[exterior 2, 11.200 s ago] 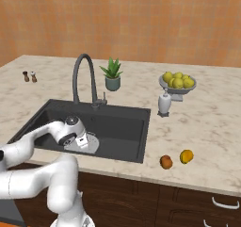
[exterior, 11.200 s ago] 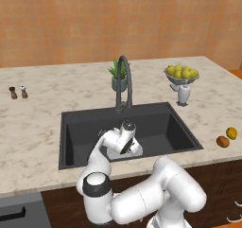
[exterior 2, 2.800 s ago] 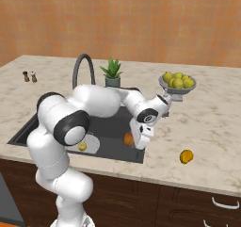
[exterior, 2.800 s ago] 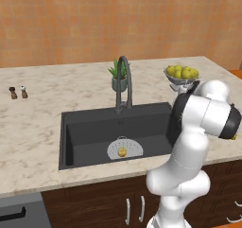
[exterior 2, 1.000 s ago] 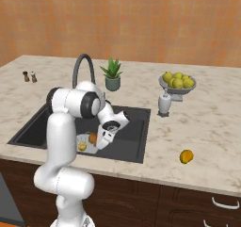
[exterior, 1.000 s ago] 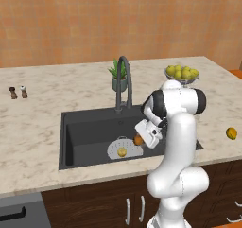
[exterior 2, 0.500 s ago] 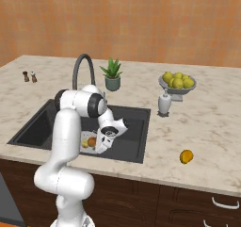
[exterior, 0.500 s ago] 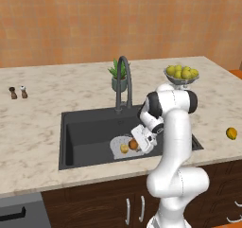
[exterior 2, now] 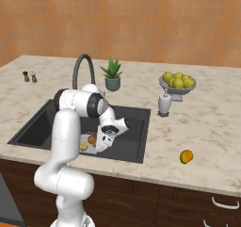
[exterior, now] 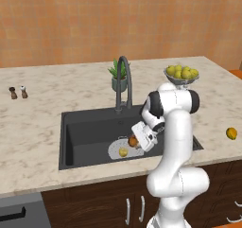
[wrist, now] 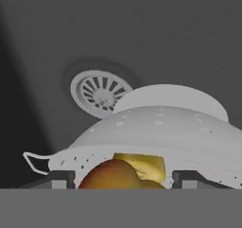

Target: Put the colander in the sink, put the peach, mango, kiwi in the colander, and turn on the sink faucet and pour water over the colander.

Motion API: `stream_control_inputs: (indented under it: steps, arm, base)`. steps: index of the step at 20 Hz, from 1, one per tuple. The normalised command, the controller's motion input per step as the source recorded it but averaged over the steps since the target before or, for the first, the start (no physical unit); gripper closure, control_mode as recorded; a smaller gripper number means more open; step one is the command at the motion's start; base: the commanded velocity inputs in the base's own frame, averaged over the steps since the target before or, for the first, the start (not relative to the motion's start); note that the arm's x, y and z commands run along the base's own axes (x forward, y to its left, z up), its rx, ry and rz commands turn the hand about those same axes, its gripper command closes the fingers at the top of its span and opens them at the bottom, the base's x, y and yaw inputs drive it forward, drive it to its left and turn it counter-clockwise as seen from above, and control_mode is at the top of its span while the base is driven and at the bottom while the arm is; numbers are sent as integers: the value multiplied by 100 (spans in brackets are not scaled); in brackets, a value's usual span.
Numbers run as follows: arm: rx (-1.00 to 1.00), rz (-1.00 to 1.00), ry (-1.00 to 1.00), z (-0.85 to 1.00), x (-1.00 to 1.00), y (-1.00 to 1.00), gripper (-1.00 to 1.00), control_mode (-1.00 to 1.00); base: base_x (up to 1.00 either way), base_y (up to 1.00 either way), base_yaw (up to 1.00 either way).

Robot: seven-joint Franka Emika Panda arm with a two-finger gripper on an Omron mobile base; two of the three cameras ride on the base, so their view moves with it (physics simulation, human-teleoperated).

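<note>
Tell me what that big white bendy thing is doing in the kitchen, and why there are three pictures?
It is a white robot arm with a two-finger gripper for a hand. Two cameras ride behind it, one on each side. The third sits on its hand, looking down into the dark grey sink. In there lies a pale round colander with a yellow fruit inside. The gripper's fingers stand apart over it, with an orange-brown fruit between them, as if just let go or about to be. Another orange fruit waits on the marble counter.

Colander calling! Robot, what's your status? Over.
End effector over colander in sink, orange-brown fruit between its fingers. Yellow fruit already inside. One orange fruit left on counter.
</note>
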Motion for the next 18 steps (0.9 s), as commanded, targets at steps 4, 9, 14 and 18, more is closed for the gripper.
stream_control_inputs:
  steps: [4, 9, 14, 18]
  arm:
    - [2, 0, -14, 10, -11, 4, -100, -100]
    - [15, -1, -17, 92, -24, -34, -100, -100]
    - [4, -13, -6, 100, -17, -60, -100, -100]
    - [-11, -22, 0, 76, -2, -45, -100, -100]
  base:
    - [0, 0, 0]
    - [0, 0, 0]
    - [0, 0, 0]
    - [0, 0, 0]
